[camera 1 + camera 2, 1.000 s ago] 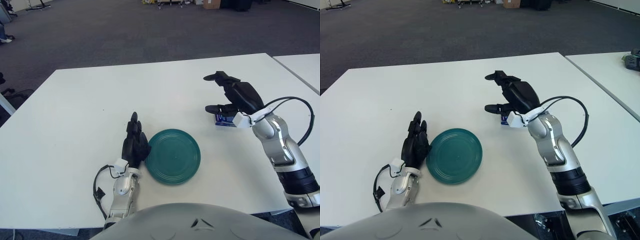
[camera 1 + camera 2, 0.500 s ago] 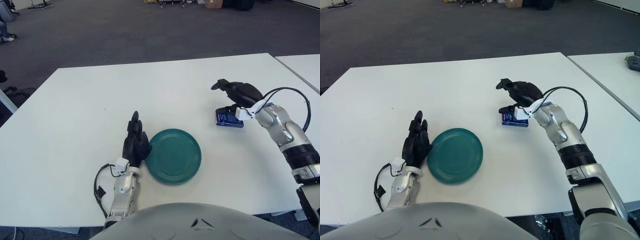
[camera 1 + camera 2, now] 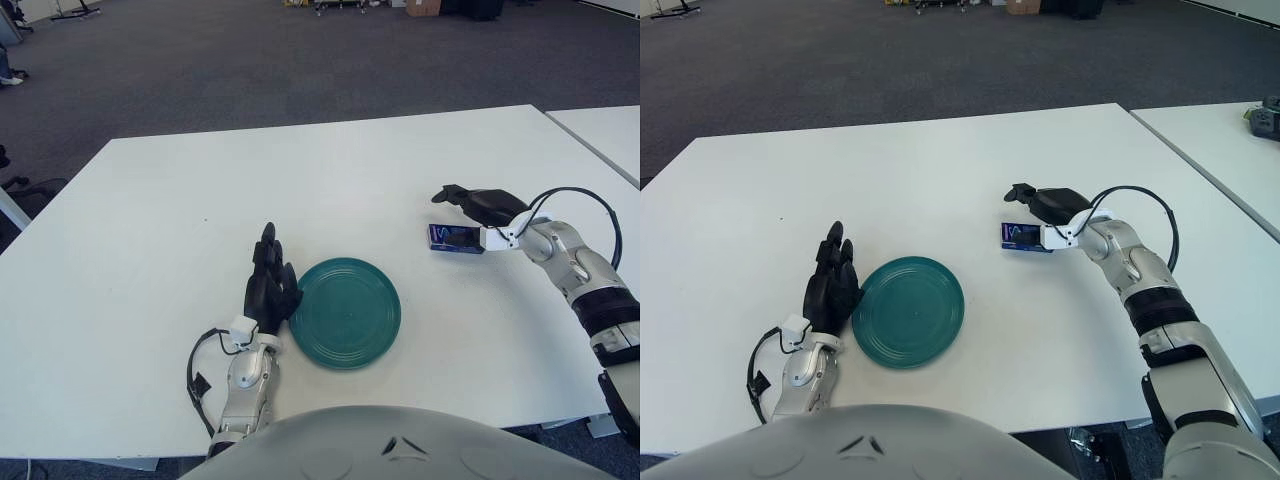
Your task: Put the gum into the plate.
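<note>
The gum [image 3: 448, 240] is a small blue pack lying flat on the white table [image 3: 330, 180], right of centre. My right hand [image 3: 450, 215] is low over it. The thumb [image 3: 463, 238] is over the pack and the other fingers [image 3: 452, 193] reach past its far side with a gap, so the hand is open but not yet around the pack. The teal plate [image 3: 345, 312] sits empty near the front of the table, well left of the gum. My left hand [image 3: 270, 285] shows at the plate's left rim, fingers straight and holding nothing.
A second white table [image 3: 605, 135] stands close on the right, with a narrow gap between the two. A dark object [image 3: 1268, 112] sits on it at the far right. A black cable [image 3: 585, 205] loops over my right forearm. Dark carpet lies beyond the far edge.
My right hand has come down from above the gum to table height and now has its thumb over the pack, wrist lower and further right. The gum, plate and left hand have stayed put.
</note>
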